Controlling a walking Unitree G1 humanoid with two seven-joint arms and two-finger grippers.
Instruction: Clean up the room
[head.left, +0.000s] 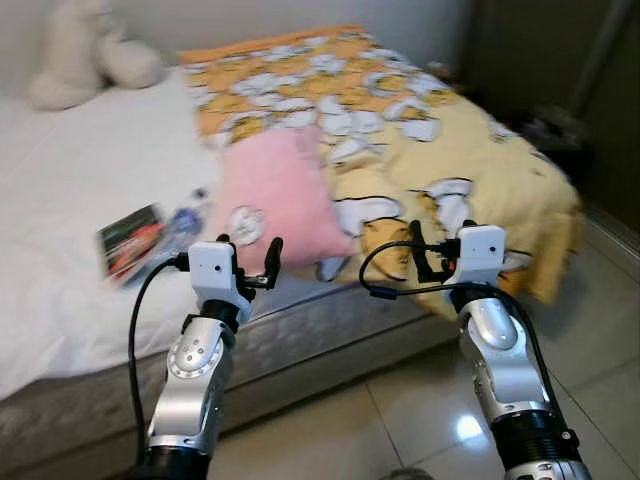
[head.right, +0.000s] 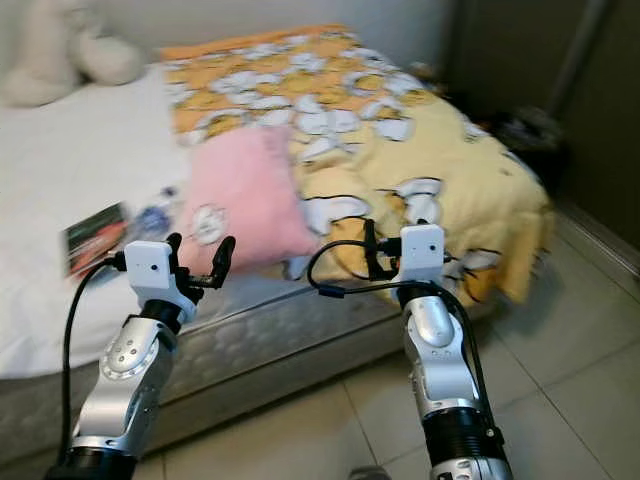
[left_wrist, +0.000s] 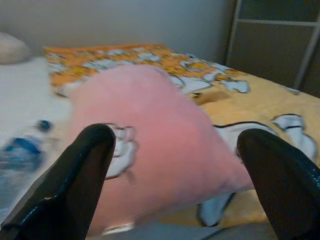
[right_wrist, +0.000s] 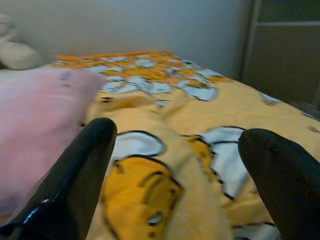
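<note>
Left gripper (head.left: 250, 262) spread, empty | right gripper (head.left: 431, 250) spread, empty | pink pillow (head.left: 275, 195) on bed (head.left: 70, 170)

Soft pink cloth pillow (head.left: 276, 196) lies ahead of the left gripper's glossy black plastic fingers (left_wrist: 70, 185). Matt printed yellow blanket (head.left: 470, 160) beyond the right fingers (right_wrist: 75, 185). Glossy tiled floor (head.left: 420, 400).
</note>
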